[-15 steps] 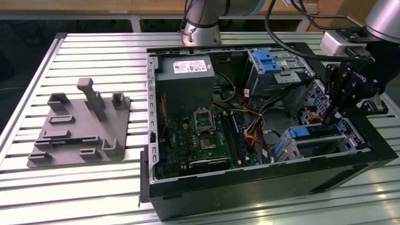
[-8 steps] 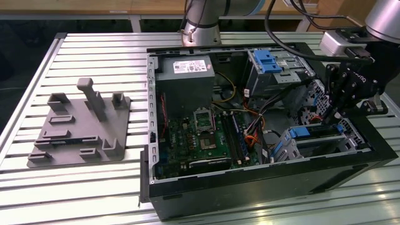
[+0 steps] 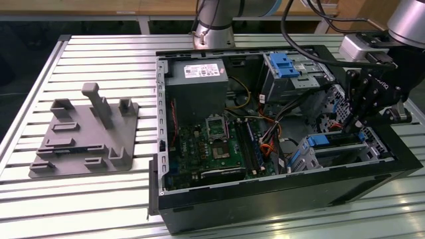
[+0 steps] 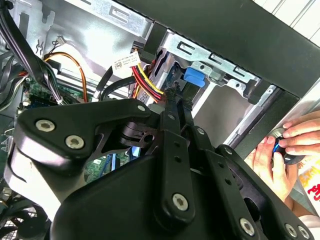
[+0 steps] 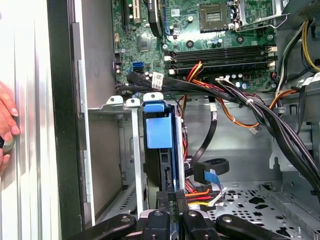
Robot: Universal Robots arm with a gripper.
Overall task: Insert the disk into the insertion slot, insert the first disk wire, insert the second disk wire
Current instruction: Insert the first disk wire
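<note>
The hand (image 5: 175, 196) pointed down at the disk (image 5: 159, 131), fingers pinched together (on what, dunno). Loose cables (image 5: 240, 97) crowded the insertion slot (image 5: 134, 160).

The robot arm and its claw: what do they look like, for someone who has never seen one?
The arm is built of round silver-grey tubes and joints, with black cables looping beside it. The gripper is matt black. In the second wrist view it is made of flat linkage bars pinned together by shiny silver bolts.
</note>
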